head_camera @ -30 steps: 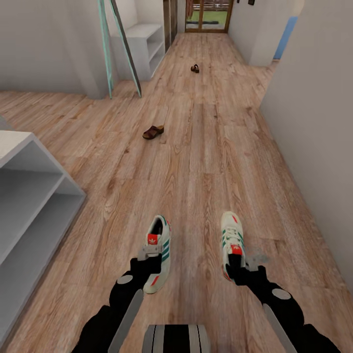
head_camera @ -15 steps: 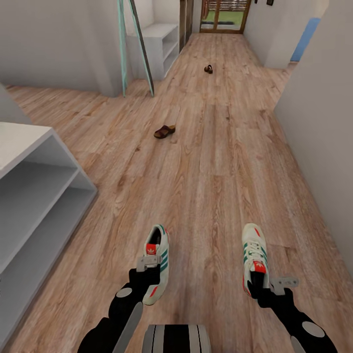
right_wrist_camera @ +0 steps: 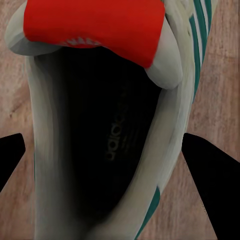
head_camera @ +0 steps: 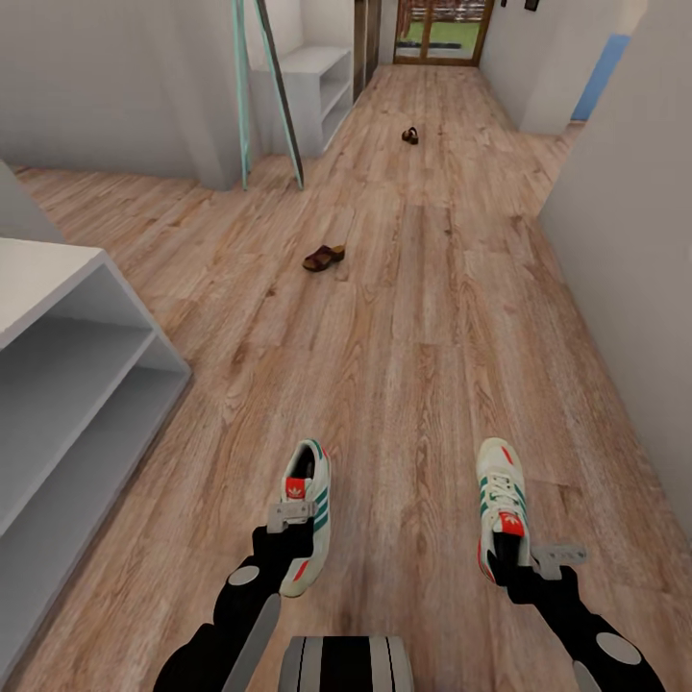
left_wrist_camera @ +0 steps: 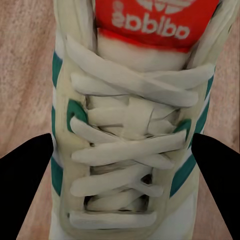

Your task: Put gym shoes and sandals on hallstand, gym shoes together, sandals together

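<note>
Your left hand (head_camera: 291, 514) sits over the left gym shoe (head_camera: 308, 505), and in the left wrist view its two dark fingers (left_wrist_camera: 22, 175) stand on both sides of the laced upper (left_wrist_camera: 127, 145), close against it, so it looks like pinching this shoe across the middle. Your right hand (head_camera: 531, 562) is at the heel end of the right gym shoe (head_camera: 502, 500); in the right wrist view the fingers (right_wrist_camera: 210, 175) stand on both sides of the shoe's heel part, the right one against it, and hold the shoe. Taking the left gym shoe as landmark: the right gym shoe is to its right, well apart, held in your right hand with its toe pointing away from you, while the left shoe's toe points toward you. I cannot tell if the left shoe is lifted or rests on the planks. The near sandal (head_camera: 324, 258) lies farther up the corridor from the left gym shoe, well apart, on the floor. The far sandal (head_camera: 409, 135) is much farther beyond it, still well short of the end door (head_camera: 437, 29). The hallstand (head_camera: 67, 375) stands to the left of the left gym shoe, with its two open shelf levels facing the corridor. A second white shelf unit (head_camera: 317, 86) stands far ahead on the left, beside a leaning teal-framed panel (head_camera: 264, 91).
</note>
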`<state>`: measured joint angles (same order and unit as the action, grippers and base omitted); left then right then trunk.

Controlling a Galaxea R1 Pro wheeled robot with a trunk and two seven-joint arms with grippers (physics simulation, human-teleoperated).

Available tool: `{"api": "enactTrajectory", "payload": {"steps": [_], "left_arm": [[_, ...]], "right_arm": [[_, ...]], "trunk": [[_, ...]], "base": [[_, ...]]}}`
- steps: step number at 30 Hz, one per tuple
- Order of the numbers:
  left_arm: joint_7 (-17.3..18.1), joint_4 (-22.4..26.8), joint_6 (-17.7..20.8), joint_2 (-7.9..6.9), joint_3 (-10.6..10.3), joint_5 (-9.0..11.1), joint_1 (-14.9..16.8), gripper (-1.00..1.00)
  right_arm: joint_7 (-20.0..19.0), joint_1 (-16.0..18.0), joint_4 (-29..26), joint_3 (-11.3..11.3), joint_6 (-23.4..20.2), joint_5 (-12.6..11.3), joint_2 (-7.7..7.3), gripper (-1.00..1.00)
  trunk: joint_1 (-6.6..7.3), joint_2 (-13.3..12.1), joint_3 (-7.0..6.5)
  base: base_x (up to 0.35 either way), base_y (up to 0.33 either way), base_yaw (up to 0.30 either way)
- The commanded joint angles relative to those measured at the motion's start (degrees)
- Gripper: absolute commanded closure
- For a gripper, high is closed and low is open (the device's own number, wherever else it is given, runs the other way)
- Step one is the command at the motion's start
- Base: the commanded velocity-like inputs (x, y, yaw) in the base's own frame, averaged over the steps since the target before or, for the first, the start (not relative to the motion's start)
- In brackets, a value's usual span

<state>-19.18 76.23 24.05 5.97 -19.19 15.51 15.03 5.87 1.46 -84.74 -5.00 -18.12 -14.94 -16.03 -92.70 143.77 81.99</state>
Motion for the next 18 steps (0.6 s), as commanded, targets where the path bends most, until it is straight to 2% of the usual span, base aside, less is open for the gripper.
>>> {"api": "enactTrajectory", "payload": {"steps": [1,18], "left_arm": [[-0.02,-0.20,-0.12,0.04,0.01,-0.01,0.00,1.00],[-0.03,-2.19,-2.18,0.32,-0.03,-0.13,0.00,1.00]], "right_arm": [[0.03,0.01,-0.02,0.09,0.00,0.00,-0.01,1.00],[0.02,-0.05,0.01,0.52,0.02,0.07,-0.06,1.00]], "trunk": [[0.00,0.00,0.00],[0.00,0.00,0.00]], "base": [[0.000,-0.143,0.002],[0.000,-0.260,0.009]]}}
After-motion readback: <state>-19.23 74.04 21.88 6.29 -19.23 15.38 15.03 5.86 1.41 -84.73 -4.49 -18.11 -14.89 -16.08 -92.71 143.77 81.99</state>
